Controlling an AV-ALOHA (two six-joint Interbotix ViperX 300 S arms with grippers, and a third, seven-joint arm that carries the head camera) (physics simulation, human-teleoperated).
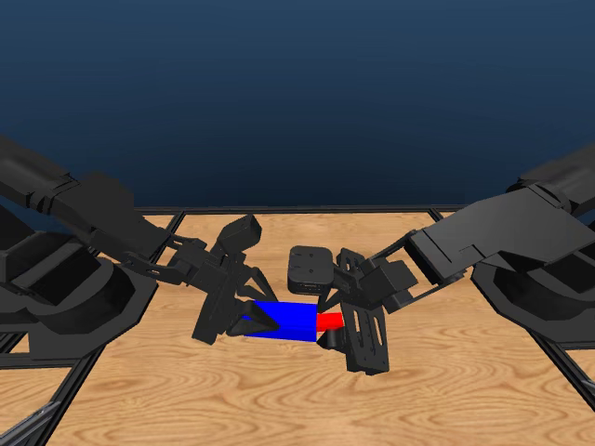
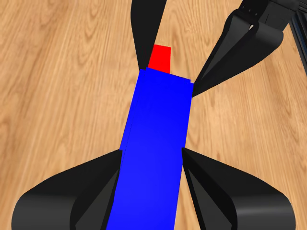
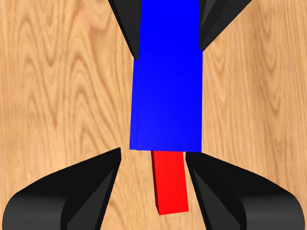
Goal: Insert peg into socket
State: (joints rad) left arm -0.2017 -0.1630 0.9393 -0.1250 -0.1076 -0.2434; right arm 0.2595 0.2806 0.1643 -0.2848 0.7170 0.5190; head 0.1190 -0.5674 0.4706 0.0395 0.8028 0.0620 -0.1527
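Even, bright rendered light, sharp throughout, with no glare or blur.

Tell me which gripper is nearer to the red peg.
Right. The right gripper is open around the peg, its jaws on either side of it. The left gripper grips the blue socket, beyond the socket's far end from the peg's exposed part.

A rendered simulation: a flat wood-grain table (image 1: 186,390) before an empty dark blue backdrop (image 1: 297,93).
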